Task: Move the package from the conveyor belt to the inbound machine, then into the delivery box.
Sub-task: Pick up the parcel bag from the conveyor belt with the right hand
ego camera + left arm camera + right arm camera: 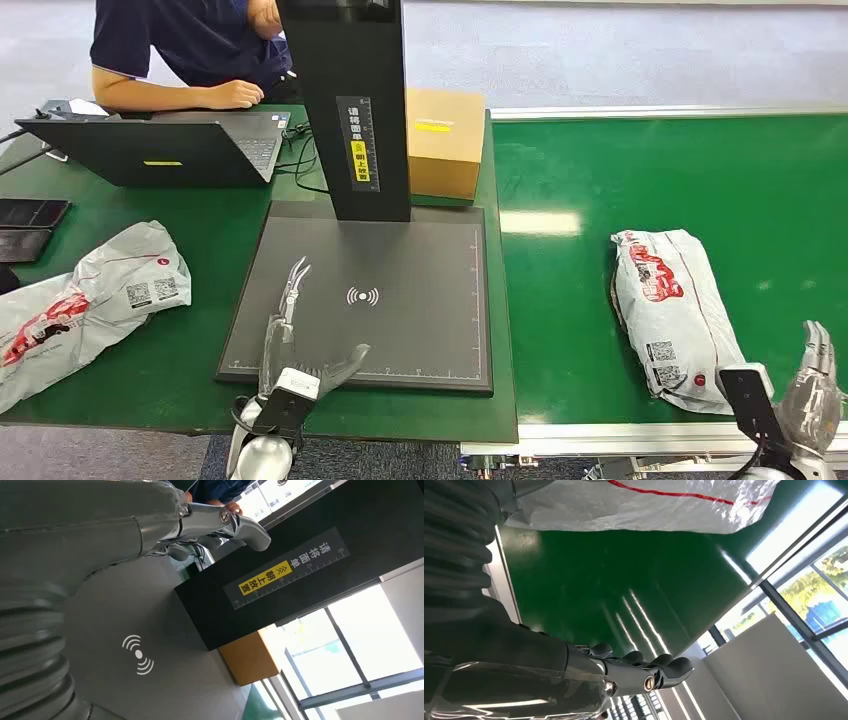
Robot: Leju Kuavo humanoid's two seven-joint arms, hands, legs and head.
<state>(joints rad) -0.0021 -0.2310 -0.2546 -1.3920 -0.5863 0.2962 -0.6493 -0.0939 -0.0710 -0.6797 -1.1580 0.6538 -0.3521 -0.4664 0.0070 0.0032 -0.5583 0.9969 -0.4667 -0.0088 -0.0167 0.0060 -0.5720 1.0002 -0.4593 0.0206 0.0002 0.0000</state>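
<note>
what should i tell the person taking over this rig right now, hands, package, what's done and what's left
Left robot hand: open, holding nothing, fingers spread above the near left part of the inbound machine's scan pad.
Right robot hand: open, holding nothing, at the near edge of the conveyor belt, just right of the package.
Package: grey-white mailer bag lying flat on the belt, not touched by either hand.
Another mailer bag lies on the table left of the machine; a person works at a laptop behind it.
Done: nothing yet. Left: grasp the package, place it on the scan pad, then move it into the delivery box.

On the black column [280, 575] before me I read 请将面单 and, on yellow, 朝上放置. The scanner plate [420, 330] carries a wireless sign [362, 296]
</note>
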